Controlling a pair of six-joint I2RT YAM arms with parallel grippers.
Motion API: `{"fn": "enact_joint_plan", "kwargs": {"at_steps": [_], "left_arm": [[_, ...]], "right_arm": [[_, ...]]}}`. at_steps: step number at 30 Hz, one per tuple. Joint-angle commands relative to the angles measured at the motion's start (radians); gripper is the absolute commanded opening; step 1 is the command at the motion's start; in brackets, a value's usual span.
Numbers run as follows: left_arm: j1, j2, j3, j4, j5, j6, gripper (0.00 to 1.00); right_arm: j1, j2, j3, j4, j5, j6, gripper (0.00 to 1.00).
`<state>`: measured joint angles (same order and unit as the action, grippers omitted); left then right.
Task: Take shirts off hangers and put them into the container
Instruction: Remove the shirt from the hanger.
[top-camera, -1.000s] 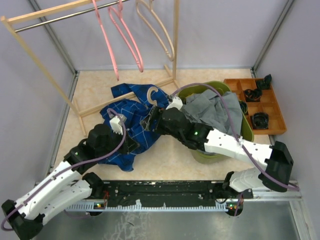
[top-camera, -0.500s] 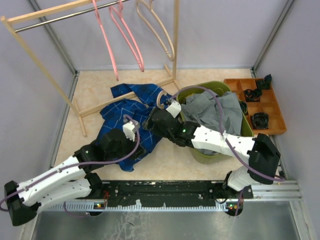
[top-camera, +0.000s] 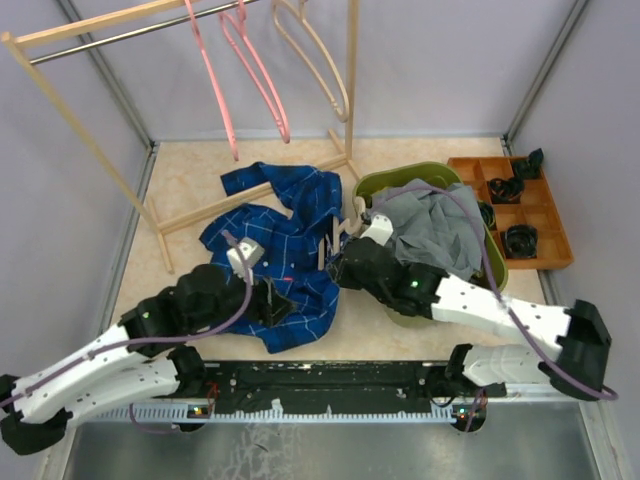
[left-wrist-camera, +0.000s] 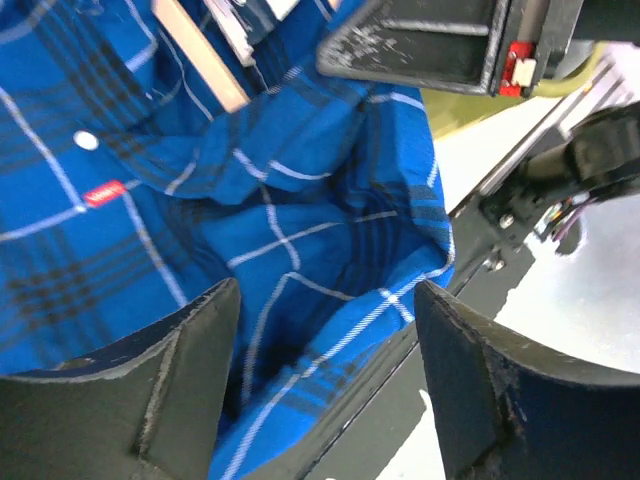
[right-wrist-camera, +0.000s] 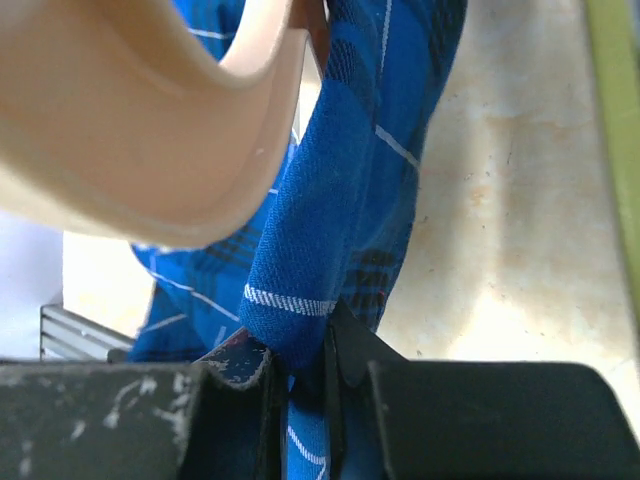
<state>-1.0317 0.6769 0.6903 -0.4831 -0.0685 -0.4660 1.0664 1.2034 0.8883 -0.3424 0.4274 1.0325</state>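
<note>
The blue shirt (top-camera: 285, 255) lies crumpled on the worktop (top-camera: 190, 180), just beside the green tub (top-camera: 410, 170); the right jaws pinch a fold of it, maybe to tug it off the wooden hanger (right-wrist-camera: 150, 130) inside; the left jaws hang spread wide over the cloth, holding nothing; a grey shirt (top-camera: 430, 225) sits in the tub.

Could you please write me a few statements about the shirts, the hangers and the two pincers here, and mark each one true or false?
1. The grey shirt lies in the olive-green container. True.
2. The right pincer is open and empty. False: it is shut on a fold of the blue shirt.
3. The left pincer stands open over the blue shirt. True.
4. The pink hangers on the rack carry shirts. False: they hang bare.
</note>
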Motion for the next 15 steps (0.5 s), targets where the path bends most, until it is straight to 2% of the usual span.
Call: {"fn": "enact_joint_plan", "kwargs": {"at_steps": [1,5,9,11,15], "left_arm": [[-0.003,-0.123,0.069,-0.009,-0.082,0.004,0.78],[-0.003,-0.174,0.129,-0.066,-0.149,0.014,0.83],[-0.003,-0.174,0.178,-0.086,-0.162,0.04,0.84],[-0.004,-0.162,0.184,-0.071,-0.144,0.052,0.84],[-0.004,-0.142,0.192,-0.031,-0.104,0.05,0.84]], "right_arm": [[0.009,-0.178,0.023,-0.054,0.021,-0.197,0.0],[0.009,-0.352,0.025,-0.12,-0.071,-0.393,0.0],[0.007,-0.466,0.095,-0.235,-0.203,-0.567,0.0],[0.009,-0.481,0.158,-0.324,-0.285,-0.628,0.0],[0.007,-0.403,0.294,-0.594,-0.331,-0.672,0.0]]}}
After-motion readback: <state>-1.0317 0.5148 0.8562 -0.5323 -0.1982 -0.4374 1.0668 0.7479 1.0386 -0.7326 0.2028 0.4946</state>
